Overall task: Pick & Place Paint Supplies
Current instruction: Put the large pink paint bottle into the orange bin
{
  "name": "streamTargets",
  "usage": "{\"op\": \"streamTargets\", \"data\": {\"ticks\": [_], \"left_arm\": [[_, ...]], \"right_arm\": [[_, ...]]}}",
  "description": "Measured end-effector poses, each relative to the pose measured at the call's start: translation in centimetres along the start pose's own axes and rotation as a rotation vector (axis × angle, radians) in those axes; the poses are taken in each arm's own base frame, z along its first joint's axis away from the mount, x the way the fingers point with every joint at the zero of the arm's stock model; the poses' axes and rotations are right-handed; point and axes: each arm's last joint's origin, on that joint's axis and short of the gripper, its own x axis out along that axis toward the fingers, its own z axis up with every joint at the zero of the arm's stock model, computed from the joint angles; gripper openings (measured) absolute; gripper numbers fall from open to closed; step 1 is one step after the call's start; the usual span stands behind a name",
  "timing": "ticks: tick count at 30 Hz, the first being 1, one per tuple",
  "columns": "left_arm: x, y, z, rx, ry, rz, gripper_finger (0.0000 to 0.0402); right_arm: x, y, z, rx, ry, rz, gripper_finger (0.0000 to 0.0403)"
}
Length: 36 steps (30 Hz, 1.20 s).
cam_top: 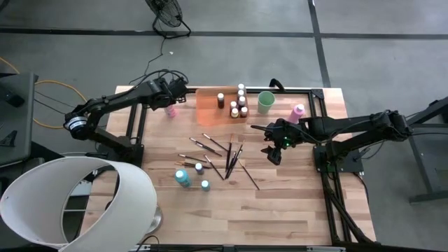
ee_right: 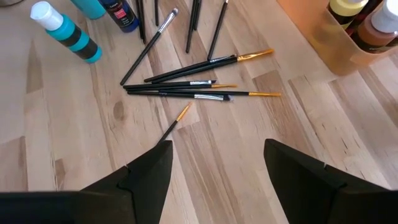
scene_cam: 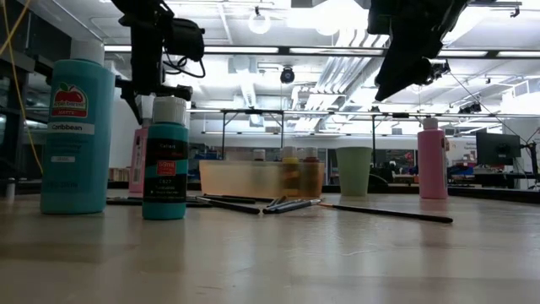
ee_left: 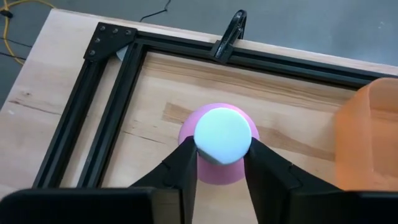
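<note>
Teal bottles point(scene_cam: 78, 135) are standing upright nearest the low camera, with loose paintbrushes point(cam_top: 227, 157) lying flat behind them, bristle ends mostly pointing toward the orange tray point(cam_top: 210, 105). Farther back, the left gripper point(ee_left: 219, 165) is pinching a pink bottle point(ee_left: 219, 146) just beside that tray (cap up, long axis vertical), likely to lift it in. The right gripper point(ee_right: 217, 171) is hanging spread and empty over the brushes.
</note>
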Motion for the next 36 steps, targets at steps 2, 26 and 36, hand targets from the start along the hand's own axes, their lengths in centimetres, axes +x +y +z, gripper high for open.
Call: {"op": "streamTargets", "data": {"ticks": [2, 26, 36], "left_arm": [[0.0, 0.0, 0.0, 0.004, 0.0, 0.001, 0.0101], [-5.4, -4.0, 3.8, 0.116, -0.181, -0.408, 0.0102], [-5.8, -5.6, 4.5, 0.193, -0.255, -0.545, 0.0102]], "right_arm": [[0.0, 0.0, 0.0, -0.004, 0.0, 0.0, 0.0246], [0.0, 0.0, 0.1, -0.004, -0.009, 0.0, 0.0246], [0.0, 0.0, 0.1, 0.001, -0.009, 0.0, 0.0246]]}}
